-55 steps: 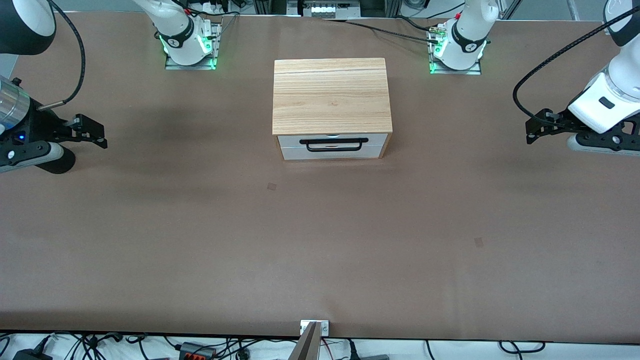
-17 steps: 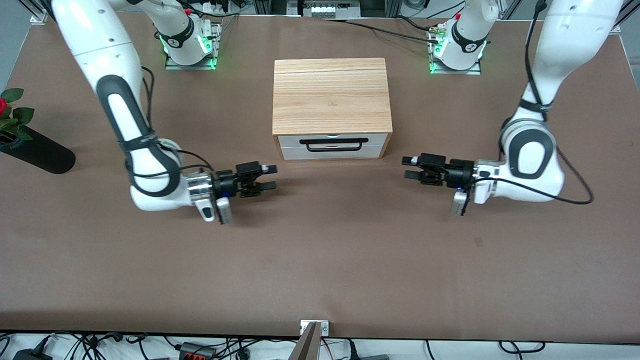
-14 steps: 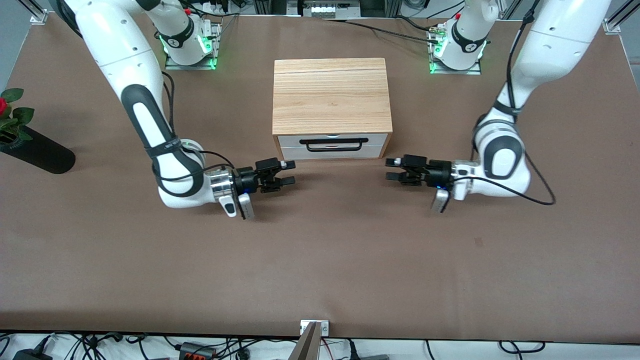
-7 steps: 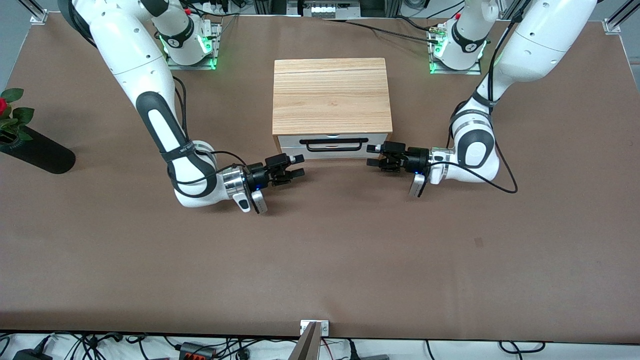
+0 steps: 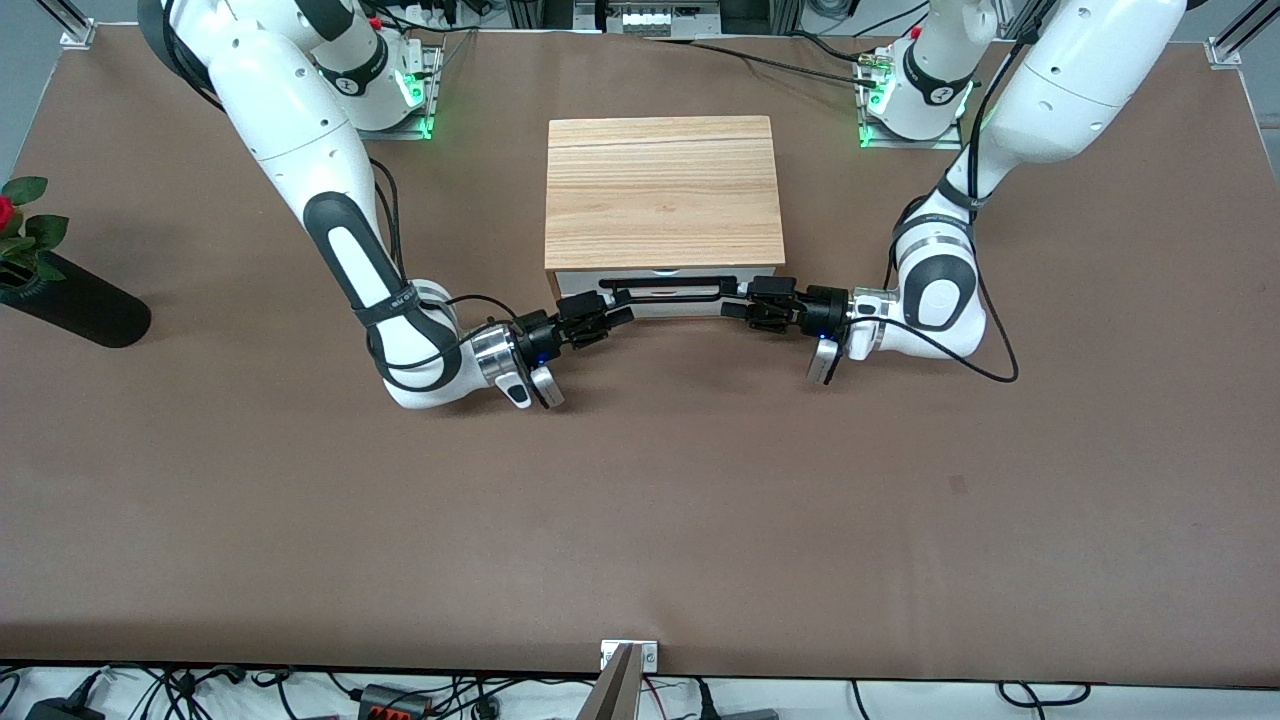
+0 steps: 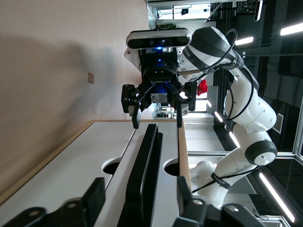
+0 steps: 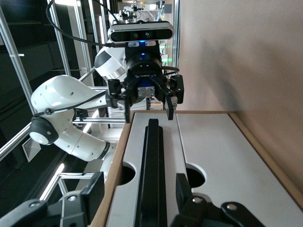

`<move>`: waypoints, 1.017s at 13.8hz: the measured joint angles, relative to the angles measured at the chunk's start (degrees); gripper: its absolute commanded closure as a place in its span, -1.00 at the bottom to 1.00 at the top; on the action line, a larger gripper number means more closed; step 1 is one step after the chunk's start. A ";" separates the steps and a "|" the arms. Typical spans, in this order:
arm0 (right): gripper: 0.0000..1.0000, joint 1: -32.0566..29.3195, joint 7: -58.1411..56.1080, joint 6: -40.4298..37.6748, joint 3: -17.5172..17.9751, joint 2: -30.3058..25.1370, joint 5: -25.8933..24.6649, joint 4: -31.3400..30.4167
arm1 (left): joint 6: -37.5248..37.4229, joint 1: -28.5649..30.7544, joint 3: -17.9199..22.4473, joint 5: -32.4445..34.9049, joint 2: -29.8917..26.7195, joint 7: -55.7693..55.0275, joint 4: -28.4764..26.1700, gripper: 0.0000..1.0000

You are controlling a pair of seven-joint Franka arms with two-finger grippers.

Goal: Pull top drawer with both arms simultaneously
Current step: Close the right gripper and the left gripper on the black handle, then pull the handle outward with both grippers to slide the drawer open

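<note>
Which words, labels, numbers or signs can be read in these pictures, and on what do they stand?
No text can be read.
Left arm's base: a small dark mark, too small to read.
Right arm's base: the same kind of mark, too small to read.
Cabinet, drawer and handle: no label or sign.
Left gripper and right gripper: no lettering shows.

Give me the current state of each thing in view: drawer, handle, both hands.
top drawer: shut, flush with the cabinet front.
bar handle: not gripped; one hand at each end.
left hand: open, fingers straddling the handle's end.
right hand: open, fingers straddling the handle's end.
cabinet: standing on the table.
</note>
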 measured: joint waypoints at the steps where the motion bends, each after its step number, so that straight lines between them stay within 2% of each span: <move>1: 0.12 -0.10 0.00 -0.82 -0.14 0.00 -0.35 0.00 | 0.00 -0.20 -0.11 0.00 0.09 0.17 -0.41 0.05; 2: 0.29 -0.23 0.08 -1.56 -0.30 0.01 -0.97 -0.04 | 0.00 -0.49 -0.14 0.00 0.16 0.31 -0.76 0.19; 5: 0.42 -0.60 0.12 -2.35 -0.71 0.08 -2.10 -0.50 | -0.02 -1.08 -0.14 -0.05 0.19 0.43 -0.97 0.64; 6: 0.43 -0.65 0.12 -2.47 -0.71 0.11 -2.10 -0.57 | -0.07 -1.00 -0.14 -0.55 0.15 0.47 -0.86 0.67; 9: 0.56 -0.62 0.13 -2.47 -0.71 0.17 -2.24 -0.64 | 0.21 -1.05 -0.14 -0.58 0.24 0.56 -0.92 0.96; 14: 0.61 -0.61 0.13 -2.22 -0.71 0.36 -2.44 -0.67 | 0.22 -1.06 -0.14 -0.58 0.24 0.56 -0.92 0.99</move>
